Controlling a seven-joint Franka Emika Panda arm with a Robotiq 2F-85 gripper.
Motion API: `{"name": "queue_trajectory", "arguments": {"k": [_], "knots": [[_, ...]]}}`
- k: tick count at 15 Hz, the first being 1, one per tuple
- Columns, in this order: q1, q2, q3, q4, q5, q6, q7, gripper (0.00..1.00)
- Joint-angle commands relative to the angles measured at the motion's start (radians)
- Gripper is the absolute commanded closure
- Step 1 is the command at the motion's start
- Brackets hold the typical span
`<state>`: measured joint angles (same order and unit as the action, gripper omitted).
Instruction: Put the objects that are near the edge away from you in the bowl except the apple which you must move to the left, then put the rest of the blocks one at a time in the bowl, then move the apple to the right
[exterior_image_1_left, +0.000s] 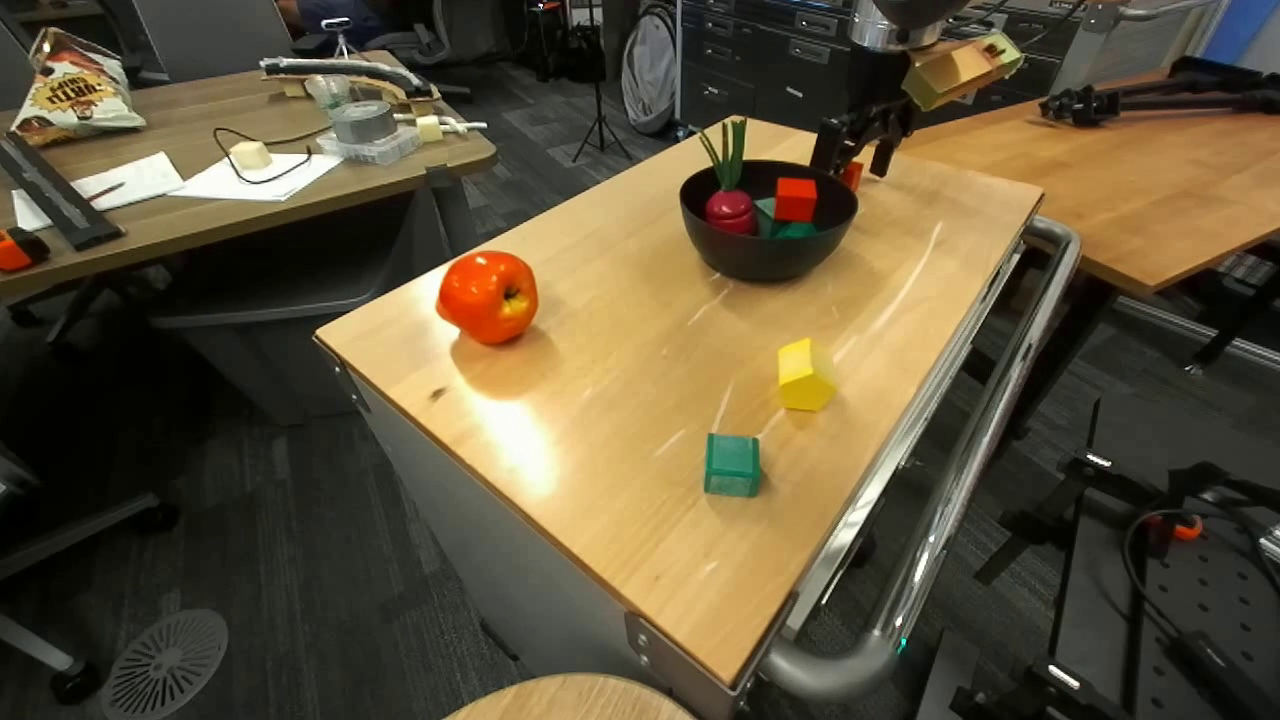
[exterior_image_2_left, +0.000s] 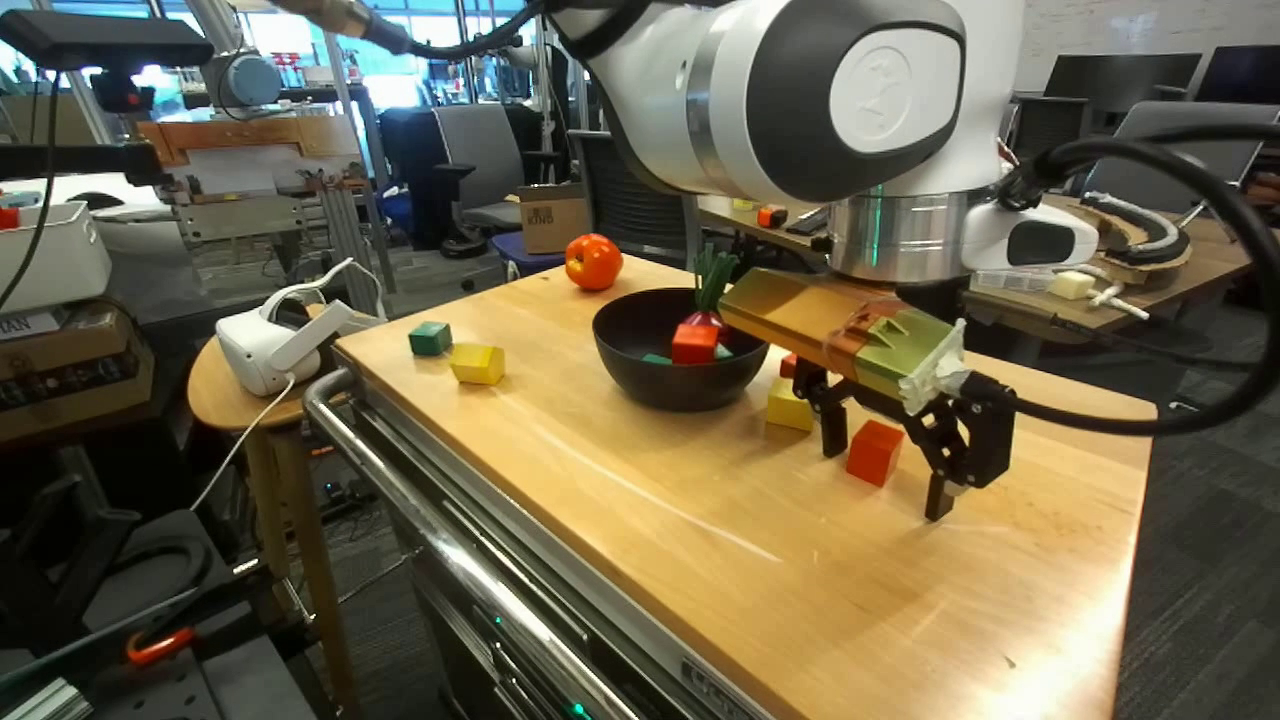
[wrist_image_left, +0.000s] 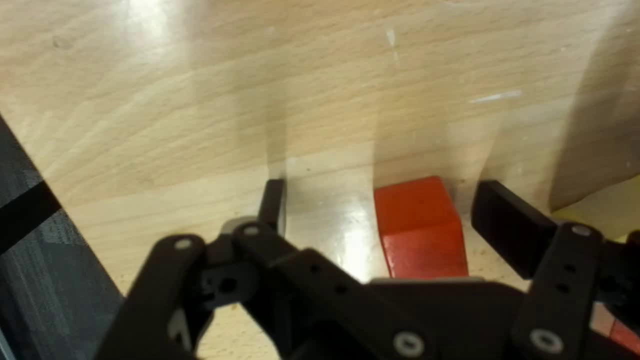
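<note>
Gripper (exterior_image_2_left: 886, 483), spread and holding nothing, straddles a red block (wrist_image_left: 422, 240) that sits off-centre toward the bowl (exterior_image_2_left: 682, 388), so one-sided contact while closing could twist it or shove it askew.

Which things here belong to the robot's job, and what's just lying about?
Part of the job: black bowl, apple, red toy with green stalk, red blocks, yellow blocks, green blocks

Just lying about, apparently: chip bag, cardboard box, gray roll

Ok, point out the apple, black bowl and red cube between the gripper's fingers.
Apple (exterior_image_1_left: 485, 297): in an exterior view, glossy side.
Black bowl (exterior_image_2_left: 678, 386): in an exterior view, outer wall.
Red cube (wrist_image_left: 420, 231): in the wrist view, visible middle.
</note>
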<state>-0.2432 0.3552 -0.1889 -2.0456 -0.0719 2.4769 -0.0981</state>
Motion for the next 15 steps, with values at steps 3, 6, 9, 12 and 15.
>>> {"name": "queue_trajectory", "arguments": {"k": [3, 6, 9, 12, 15], "knots": [[0.018, 0.011, -0.003, 0.029, -0.016, -0.022, 0.007, 0.55], [0.021, -0.005, -0.011, 0.029, -0.036, -0.027, 0.008, 0.76], [0.035, -0.077, -0.021, -0.008, -0.106, 0.012, 0.003, 0.87], [0.027, -0.228, 0.018, -0.074, -0.064, 0.029, -0.059, 0.86], [0.035, -0.369, 0.068, -0.135, 0.037, 0.033, -0.188, 0.86]]}}
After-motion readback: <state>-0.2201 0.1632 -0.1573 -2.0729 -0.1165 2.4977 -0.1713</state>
